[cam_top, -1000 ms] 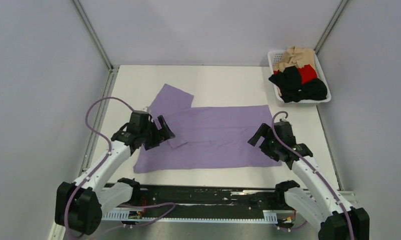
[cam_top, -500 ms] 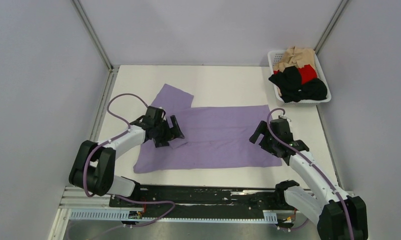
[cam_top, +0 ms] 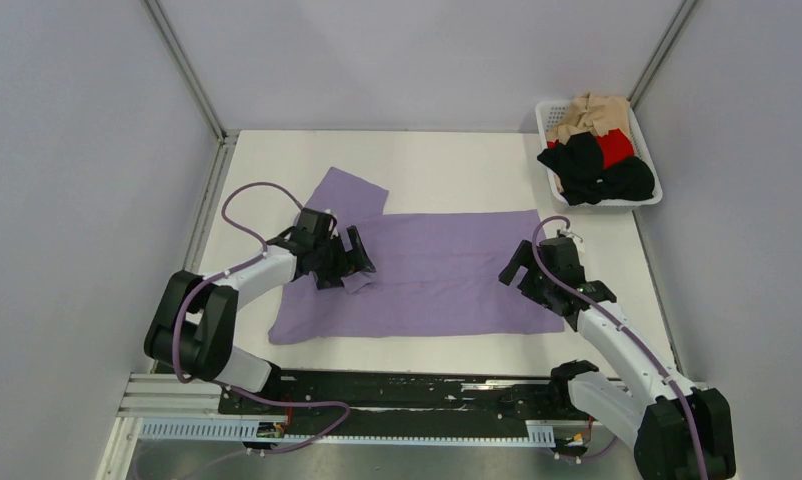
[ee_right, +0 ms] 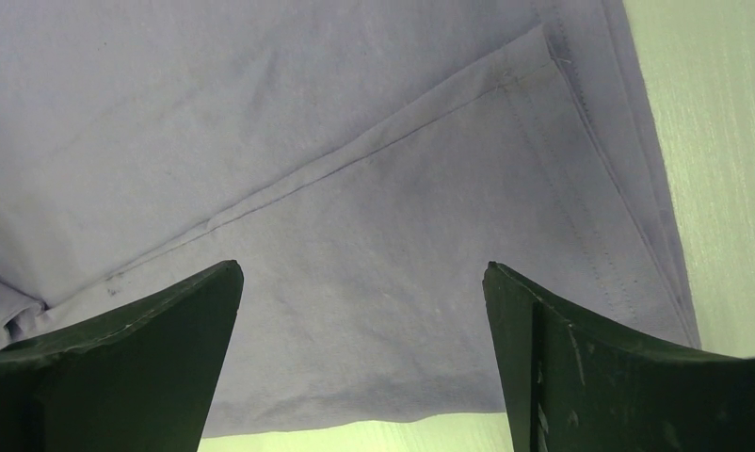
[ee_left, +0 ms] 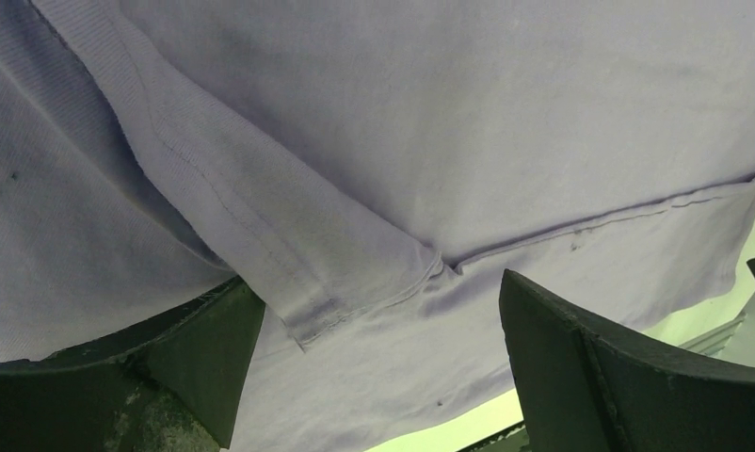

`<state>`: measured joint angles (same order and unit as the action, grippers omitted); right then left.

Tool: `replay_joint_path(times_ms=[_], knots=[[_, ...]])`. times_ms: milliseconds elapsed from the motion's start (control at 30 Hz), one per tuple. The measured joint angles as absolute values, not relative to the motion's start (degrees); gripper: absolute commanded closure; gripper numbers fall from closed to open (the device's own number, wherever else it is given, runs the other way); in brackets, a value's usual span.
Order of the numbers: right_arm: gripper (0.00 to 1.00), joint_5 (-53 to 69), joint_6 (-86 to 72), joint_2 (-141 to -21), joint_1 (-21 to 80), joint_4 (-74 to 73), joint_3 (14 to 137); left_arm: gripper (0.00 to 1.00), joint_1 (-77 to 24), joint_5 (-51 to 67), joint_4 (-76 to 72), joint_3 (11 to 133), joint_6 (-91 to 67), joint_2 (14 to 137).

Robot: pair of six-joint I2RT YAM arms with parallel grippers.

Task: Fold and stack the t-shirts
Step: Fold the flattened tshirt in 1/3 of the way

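A lavender t-shirt (cam_top: 437,275) lies spread flat on the white table, one sleeve (cam_top: 349,195) sticking out at the far left. My left gripper (cam_top: 355,262) is open low over the shirt's left part. A folded-over sleeve flap (ee_left: 289,245) lies between its fingers in the left wrist view, where the gripper (ee_left: 378,287) holds nothing. My right gripper (cam_top: 517,268) is open over the shirt's right hem. In the right wrist view the gripper (ee_right: 361,268) is empty above the cloth (ee_right: 308,141), with the near edge of the shirt just below.
A white mesh basket (cam_top: 543,110) at the far right corner holds a tan shirt (cam_top: 589,115), a red one (cam_top: 614,148) and black ones (cam_top: 587,170). Bare table (cam_top: 457,165) lies beyond the shirt. A black rail (cam_top: 407,395) runs along the near edge.
My left gripper has edged to the right over the shirt's left part, and the small folded flap has shifted slightly right. My right gripper has edged a little farther onto the shirt.
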<state>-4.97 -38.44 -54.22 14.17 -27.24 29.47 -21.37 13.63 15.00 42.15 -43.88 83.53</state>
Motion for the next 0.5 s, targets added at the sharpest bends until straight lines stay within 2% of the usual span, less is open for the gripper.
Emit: replay_joint_path(times_ms=[300, 500], knots=[[0.00, -5.21, -38.35, -55.11, 14.17, -26.63, 29.39, 0.00, -21.41, 13.58, 13.37, 46.85, -43.77, 87.37], [0.00, -6.17, -38.22, -55.27, 14.17, -26.02, 29.39, 0.00, -21.41, 13.21, 11.62, 52.82, -43.13, 94.94]])
